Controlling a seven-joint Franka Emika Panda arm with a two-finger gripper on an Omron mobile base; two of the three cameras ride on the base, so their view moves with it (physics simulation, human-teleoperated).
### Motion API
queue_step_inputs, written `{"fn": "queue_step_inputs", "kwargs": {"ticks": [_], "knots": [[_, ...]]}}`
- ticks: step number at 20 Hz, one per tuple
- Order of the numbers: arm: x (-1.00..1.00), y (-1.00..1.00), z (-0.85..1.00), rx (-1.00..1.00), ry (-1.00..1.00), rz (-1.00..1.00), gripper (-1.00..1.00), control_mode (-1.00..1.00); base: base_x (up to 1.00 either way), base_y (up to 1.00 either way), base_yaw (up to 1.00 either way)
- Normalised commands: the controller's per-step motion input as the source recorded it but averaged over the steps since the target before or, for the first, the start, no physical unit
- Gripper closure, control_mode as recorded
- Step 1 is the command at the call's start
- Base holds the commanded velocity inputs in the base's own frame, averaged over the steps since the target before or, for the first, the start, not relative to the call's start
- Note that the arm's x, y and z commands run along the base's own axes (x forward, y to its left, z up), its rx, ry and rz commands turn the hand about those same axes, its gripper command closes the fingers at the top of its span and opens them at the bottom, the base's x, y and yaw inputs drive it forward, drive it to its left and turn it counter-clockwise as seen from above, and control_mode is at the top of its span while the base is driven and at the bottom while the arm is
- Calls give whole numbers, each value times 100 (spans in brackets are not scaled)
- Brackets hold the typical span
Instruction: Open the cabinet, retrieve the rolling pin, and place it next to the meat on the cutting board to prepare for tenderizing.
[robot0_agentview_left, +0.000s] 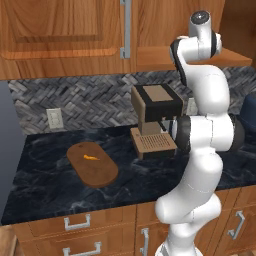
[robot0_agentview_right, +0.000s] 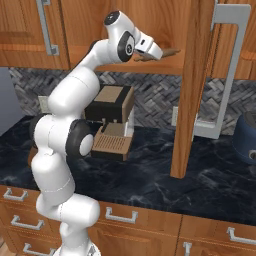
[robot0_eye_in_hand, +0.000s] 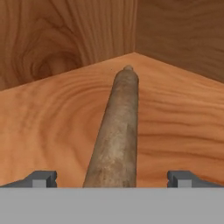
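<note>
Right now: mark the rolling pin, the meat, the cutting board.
rolling pin (robot0_eye_in_hand: 116, 131), hand view, middle of its body on the shelf.
meat (robot0_agentview_left: 90, 157), left base view, its centre.
cutting board (robot0_agentview_left: 97, 172), left base view, bare wood near the meat.

The meat (robot0_agentview_left: 90, 157) lies on the cutting board (robot0_agentview_left: 92, 165) beside the coffee machine (robot0_agentview_left: 154, 121).

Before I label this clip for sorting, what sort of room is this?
A kitchen, rendered: wooden wall cabinet open above a dark stone counter, a coffee machine against the tiled backsplash, and a cutting board with meat on it.
</note>
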Motion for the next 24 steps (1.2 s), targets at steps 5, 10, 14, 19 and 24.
{"fn": "queue_step_inputs", "kwargs": {"ticks": [5,10,14,19,24], "knots": [[4,0,-31,0,5,1,100,-100,0,0,0],[0,3,-26,0,2,1,100,-100,0,0,0],[-30,2,-14,0,-5,3,100,-100,0,0,0],[-89,10,5,0,-24,2,100,-100,0,0,0],[-100,34,9,0,-25,5,100,-100,0,0,0]]}}
